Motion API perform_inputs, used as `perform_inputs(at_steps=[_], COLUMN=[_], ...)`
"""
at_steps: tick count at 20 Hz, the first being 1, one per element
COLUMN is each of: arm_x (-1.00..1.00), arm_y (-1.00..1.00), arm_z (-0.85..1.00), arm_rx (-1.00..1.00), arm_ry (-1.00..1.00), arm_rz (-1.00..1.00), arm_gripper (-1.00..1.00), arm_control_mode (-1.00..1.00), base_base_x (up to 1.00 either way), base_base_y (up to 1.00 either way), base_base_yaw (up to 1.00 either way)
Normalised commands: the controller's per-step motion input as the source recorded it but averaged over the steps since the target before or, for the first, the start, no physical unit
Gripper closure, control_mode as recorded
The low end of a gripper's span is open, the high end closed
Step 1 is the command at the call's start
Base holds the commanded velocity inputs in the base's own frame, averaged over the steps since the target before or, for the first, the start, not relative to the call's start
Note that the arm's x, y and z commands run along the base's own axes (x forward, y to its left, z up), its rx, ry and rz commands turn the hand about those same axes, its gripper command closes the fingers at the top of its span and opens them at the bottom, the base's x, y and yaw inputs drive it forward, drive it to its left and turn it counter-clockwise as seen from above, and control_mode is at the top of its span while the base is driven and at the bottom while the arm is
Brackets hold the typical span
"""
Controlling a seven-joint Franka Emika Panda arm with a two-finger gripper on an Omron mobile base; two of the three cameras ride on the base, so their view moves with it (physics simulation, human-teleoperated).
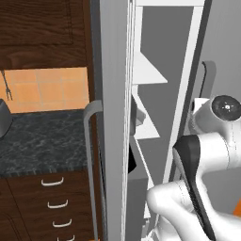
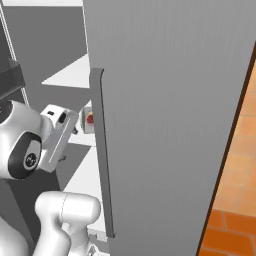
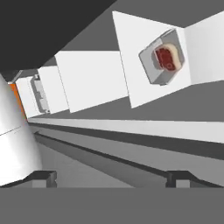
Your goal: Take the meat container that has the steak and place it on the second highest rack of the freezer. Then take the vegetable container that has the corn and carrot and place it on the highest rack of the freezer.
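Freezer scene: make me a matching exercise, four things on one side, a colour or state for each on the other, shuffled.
Things:
1. steak
2. claw
3. freezer door handle
4. countertop

Colour or state:
A. dark marbled
B. red with a cream edge, in a grey container on a white shelf
C. open, holding nothing
D. long, grey, vertical

Pairs: 1-B, 2-C, 3-D, 4-A

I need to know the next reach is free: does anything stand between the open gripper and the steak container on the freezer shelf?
Nothing visible does. In the hand view the gripper is open and empty, and the steak container sits alone on a white shelf with open space between them.
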Motion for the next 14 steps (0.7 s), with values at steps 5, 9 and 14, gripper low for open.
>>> perform_inputs(at_steps=[5, 9, 14], arm_x=[-0.44, -0.4, -0.38], arm_y=[0.06, 0.02, 0.14], arm_z=[-0.69, -0.49, -0.4], arm_rx=[-0.08, -0.1, -0.14], arm_ry=[0.0, 0.0, -0.01], arm_rz=[0.38, 0.49, 0.23], arm_gripper=[-1.0, -1.0, -1.0], arm_control_mode=[-1.0, -1.0, -1.0], base_base_x=[0.0, 0.0, 0.0], base_base_y=[0.0, 0.0, 0.0], base_base_yaw=[0.0, 0.0, 0.0])
